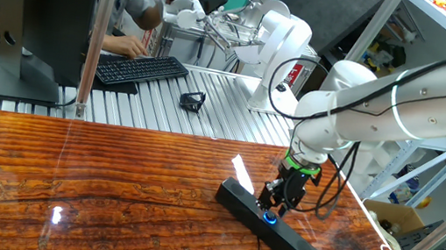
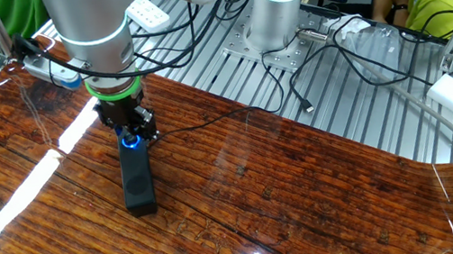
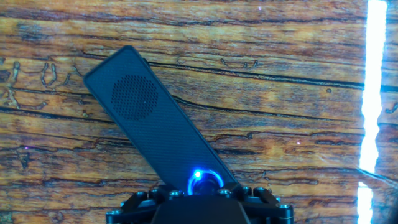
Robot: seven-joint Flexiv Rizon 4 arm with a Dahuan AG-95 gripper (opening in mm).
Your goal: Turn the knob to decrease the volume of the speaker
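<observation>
I have the hand [image 1: 273, 205] down on the speaker [image 1: 266, 225], which lies flat on the wood-grain counter [image 1: 90, 185] with the blue-lit knob [image 3: 200, 181] about midway along its top. In the hand view the knob glows right at the hand's lower edge, with the round speaker grille [image 3: 133, 98] up toward the bar's far end. The fingers look closed in around the knob — but none of the 3 views shows the fingertips clearly, so I cannot tell whether they actually grip it or how far apart they stand.

My worries from here: the knob is small, so a weak pinch would likely slip and the wrist would turn without the volume changing. The speaker is light and loose on the counter, so too much twist or downward drag could spin the whole bar instead. Its thin cable [image 2: 199, 128], running off from the bar beside the hand, might snag as the wrist rotates. Turning the wrong way would raise the volume.

I can read no brand, label or writing on the speaker in any view.
</observation>
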